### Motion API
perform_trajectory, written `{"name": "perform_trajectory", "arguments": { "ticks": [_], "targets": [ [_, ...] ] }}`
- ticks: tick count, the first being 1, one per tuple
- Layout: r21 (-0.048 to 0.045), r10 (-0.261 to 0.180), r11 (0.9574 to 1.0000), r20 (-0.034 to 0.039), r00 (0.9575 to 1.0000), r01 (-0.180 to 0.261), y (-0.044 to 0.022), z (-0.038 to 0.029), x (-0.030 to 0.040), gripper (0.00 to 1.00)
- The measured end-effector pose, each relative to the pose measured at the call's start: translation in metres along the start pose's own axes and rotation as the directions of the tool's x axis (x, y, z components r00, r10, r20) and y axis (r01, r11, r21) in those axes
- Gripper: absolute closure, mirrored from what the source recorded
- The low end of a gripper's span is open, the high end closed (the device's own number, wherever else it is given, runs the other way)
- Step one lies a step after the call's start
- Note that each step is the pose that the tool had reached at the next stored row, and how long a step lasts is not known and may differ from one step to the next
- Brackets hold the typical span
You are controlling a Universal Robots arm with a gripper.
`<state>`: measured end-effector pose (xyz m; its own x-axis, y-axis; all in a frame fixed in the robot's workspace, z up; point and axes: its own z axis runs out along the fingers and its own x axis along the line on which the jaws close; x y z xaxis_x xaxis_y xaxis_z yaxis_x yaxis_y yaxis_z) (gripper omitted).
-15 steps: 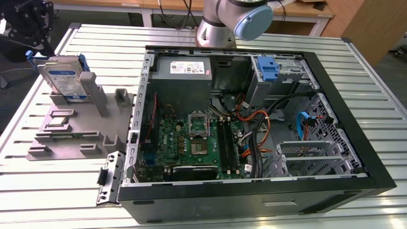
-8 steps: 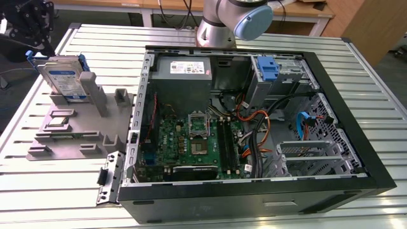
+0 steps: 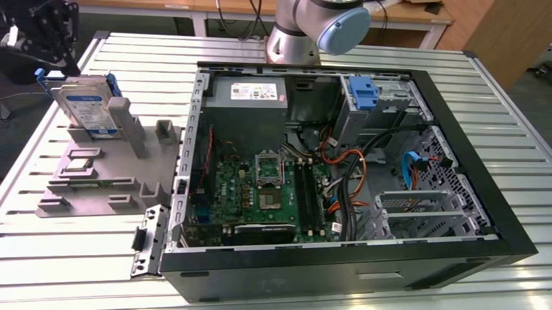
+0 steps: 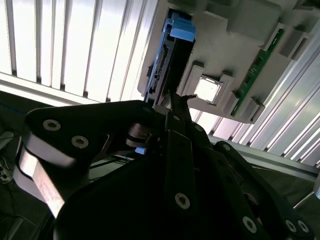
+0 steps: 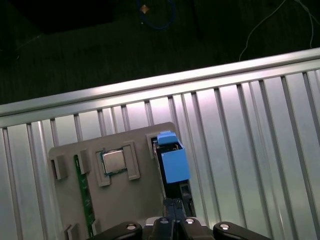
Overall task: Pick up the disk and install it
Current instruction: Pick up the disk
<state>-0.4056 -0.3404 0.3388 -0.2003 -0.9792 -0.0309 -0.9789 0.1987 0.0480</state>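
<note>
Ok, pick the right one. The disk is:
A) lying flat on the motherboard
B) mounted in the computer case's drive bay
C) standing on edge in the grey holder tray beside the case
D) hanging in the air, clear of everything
C: the disk stands on edge in a slot of the grey holder tray, outside the computer case, at the exterior view's left.

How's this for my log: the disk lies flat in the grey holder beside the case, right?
Not quite. The disk doesn't lie flat: the exterior view shows it standing on edge in the grey holder beside the case.
</note>
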Motion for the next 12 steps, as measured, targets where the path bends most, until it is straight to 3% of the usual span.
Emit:
{"name": "perform_trajectory", "arguments": {
  "ticks": [5,7,12],
  "targets": [
    [-0.0003,-0.001,1.0000,-0.0002,1.0000,0.001,-0.0004,0.0000,-0.0001,0.90],
    [-0.0095,-0.001,1.0000,-0.0007,1.0000,0.001,-0.0006,0.0002,-0.0001,0.90],
    [-0.0117,0.000,0.9999,-0.0011,1.0000,0.000,-0.0005,0.0002,-0.0001,0.90]
  ]
}}
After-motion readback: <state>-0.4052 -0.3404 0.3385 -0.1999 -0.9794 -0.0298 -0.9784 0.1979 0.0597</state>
